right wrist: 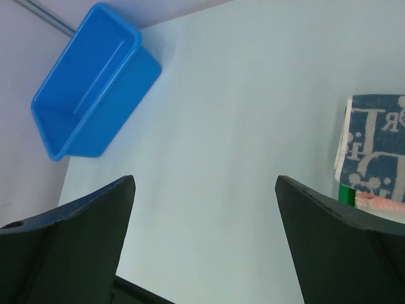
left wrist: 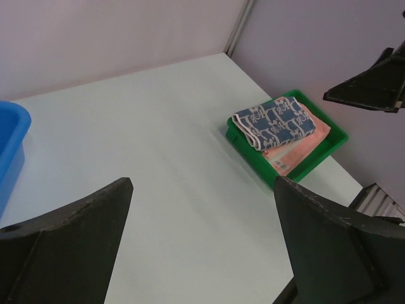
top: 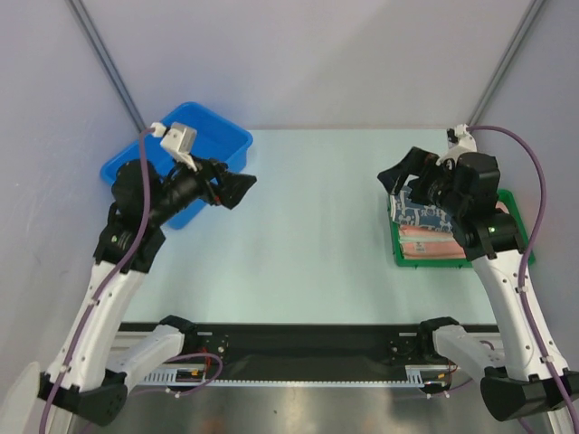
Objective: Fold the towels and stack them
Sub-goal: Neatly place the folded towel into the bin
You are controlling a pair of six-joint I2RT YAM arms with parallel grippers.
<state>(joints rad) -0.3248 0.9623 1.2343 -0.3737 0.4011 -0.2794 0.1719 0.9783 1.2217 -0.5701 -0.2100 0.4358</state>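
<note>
Nearest stood the two arm bases on their black mounting rail (top: 308, 345); beyond, the left gripper (top: 240, 188) beside the blue plastic bin (top: 217, 136) and the right gripper (top: 401, 176) by the stack's left edge both hung wide open, holding nothing. Folded in the green plastic tray (left wrist: 335, 136) at the right lay the blue-and-white patterned towel (left wrist: 275, 120), squarish so its long axis was unclear, fold edge facing left, atop salmon-pink towels (left wrist: 297, 149) that stuck out nearward. I judged the right arm should rise straight up before swinging off, lest a finger drag that fold.
</note>
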